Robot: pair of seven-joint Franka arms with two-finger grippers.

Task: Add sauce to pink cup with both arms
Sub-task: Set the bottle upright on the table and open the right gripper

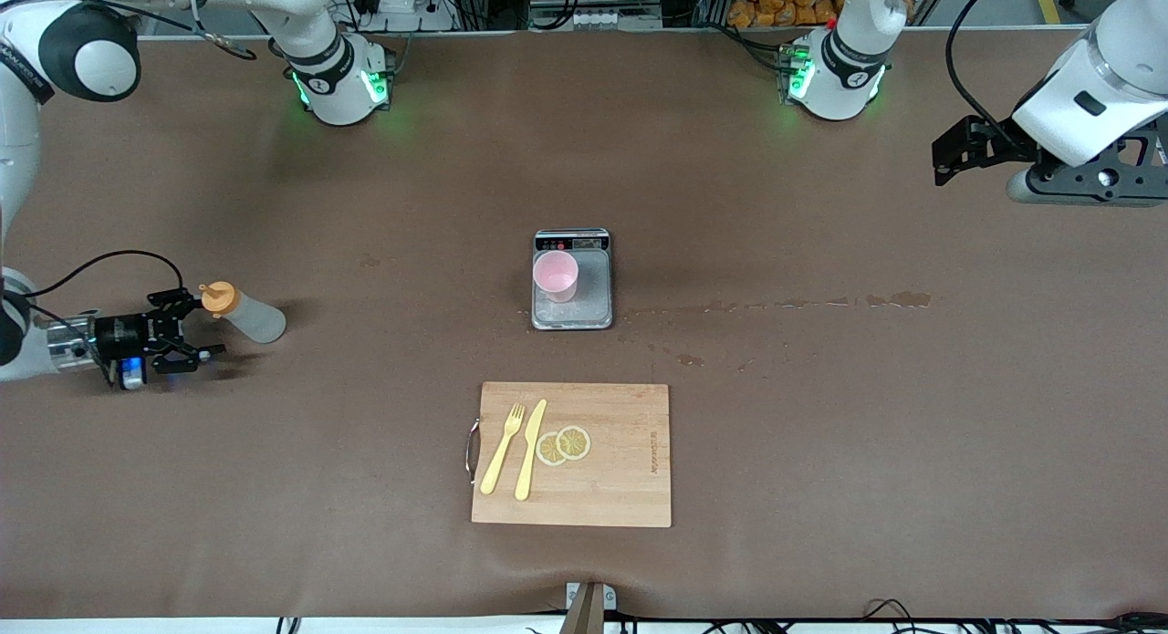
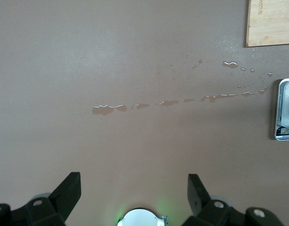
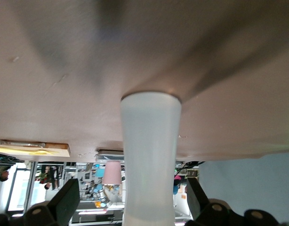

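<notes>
The cutting board [image 1: 572, 454] sits nearest the front camera, with the scale [image 1: 572, 283] farther from it carrying the pink cup [image 1: 556, 276]. At the right arm's end of the table the sauce bottle [image 1: 245, 312] stands between the spread fingers of the right gripper [image 1: 187, 328], which do not yet clamp it. The left gripper [image 1: 954, 150] waits, fingers apart and empty, over the left arm's end.
</notes>
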